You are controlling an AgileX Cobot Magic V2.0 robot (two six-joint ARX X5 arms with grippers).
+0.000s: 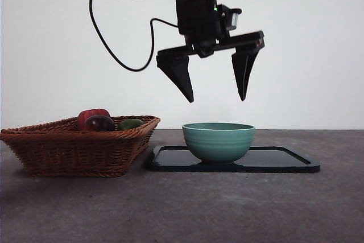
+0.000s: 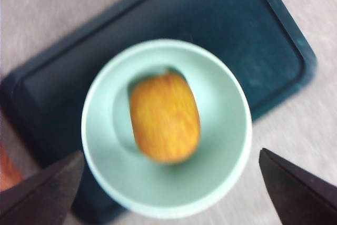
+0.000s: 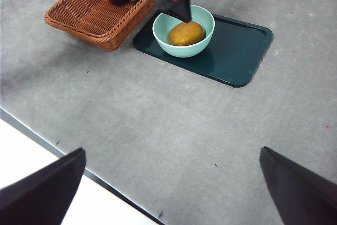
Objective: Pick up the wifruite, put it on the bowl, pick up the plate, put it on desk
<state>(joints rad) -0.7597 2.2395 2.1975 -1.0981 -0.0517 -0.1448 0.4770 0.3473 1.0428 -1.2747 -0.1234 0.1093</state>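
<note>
My left tool (image 1: 216,86) hangs spread and empty above the bowl (image 1: 218,140), where the wifruite (image 2: 165,118) lies. Gripping the dark plate (image 1: 284,160) beneath carelessly could tip the bowl onto the bench (image 1: 227,209).

You've got an orange wifruite (image 2: 165,118), mint-green bowl (image 1: 218,139), dark teal tray (image 3: 239,51), brown woven basket (image 1: 74,146), mottled grey desk (image 3: 158,125).

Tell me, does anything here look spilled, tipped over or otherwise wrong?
Nothing stands out. The round orange fruit lies inside the mint-green ribbed ceramic bowl, which stands upright on the dark rectangular tray. The brown wicker basket sits level beside it, fruit inside. The left gripper hangs open above the bowl.
</note>
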